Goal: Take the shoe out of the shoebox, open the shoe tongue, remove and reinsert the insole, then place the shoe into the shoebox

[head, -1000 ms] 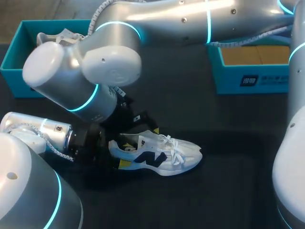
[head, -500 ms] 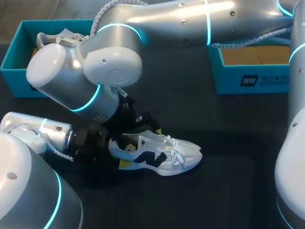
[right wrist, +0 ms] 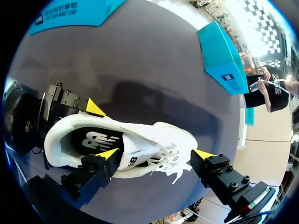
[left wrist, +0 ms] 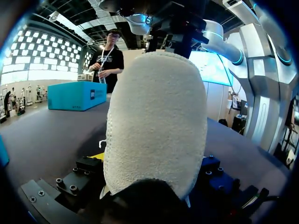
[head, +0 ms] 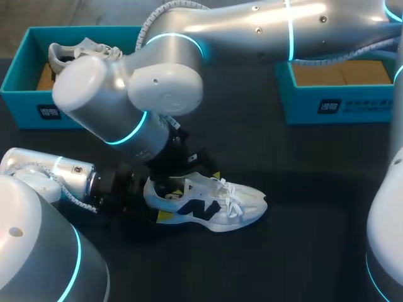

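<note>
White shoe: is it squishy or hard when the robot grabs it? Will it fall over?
Probably squishy: the white shoe has a soft, knitted-looking heel and loose laces. It likely won't tip: it sits flat on its sole, with the left gripper holding its heel.

Right arm (head: 135, 107) crowds above the shoe (head: 220, 204) heel; left gripper (head: 151, 202) blocks behind; toe side open.

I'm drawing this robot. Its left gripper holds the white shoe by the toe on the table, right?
Not quite. The left gripper holds the white shoe by the heel, not the toe, on the table. The head view shows it: the toe points away from that gripper.
</note>
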{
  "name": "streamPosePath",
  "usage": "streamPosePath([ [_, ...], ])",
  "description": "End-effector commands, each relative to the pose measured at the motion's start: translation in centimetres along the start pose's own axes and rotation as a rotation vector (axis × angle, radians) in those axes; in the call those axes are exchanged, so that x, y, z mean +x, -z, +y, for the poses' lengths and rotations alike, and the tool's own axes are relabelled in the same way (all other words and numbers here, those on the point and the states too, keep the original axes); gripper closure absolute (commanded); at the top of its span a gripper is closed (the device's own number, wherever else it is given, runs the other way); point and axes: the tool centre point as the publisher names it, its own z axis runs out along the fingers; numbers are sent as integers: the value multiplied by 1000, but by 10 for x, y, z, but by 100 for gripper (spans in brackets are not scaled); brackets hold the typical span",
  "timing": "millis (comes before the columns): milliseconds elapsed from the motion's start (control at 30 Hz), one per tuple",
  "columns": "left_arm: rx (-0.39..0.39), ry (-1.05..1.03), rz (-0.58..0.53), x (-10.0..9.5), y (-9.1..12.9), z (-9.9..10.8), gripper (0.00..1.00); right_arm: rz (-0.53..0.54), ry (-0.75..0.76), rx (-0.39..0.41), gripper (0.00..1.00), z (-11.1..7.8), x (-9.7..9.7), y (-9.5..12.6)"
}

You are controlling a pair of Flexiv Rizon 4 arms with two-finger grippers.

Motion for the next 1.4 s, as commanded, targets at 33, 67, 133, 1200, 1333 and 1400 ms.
streamPosePath([
  [33,-1,0,0,-1,0,3,100,11,-578,-8,0,-5,-2,-2],
  [67,-1,0,0,-1,0,3,100,13,-581,-7,0,-5,-3,-2],
  [133,-1,0,0,-1,0,3,100,12,-586,-4,0,-5,-6,-1],
  [1200,-1,0,0,-1,0,3,100,108,-523,42,68,-3,-23,-4],
  [1333,-1,0,0,-1,0,3,100,117,-510,45,68,-3,-22,-6],
  [1400,-1,0,0,-1,0,3,100,123,-505,46,68,-3,-22,-6],
])
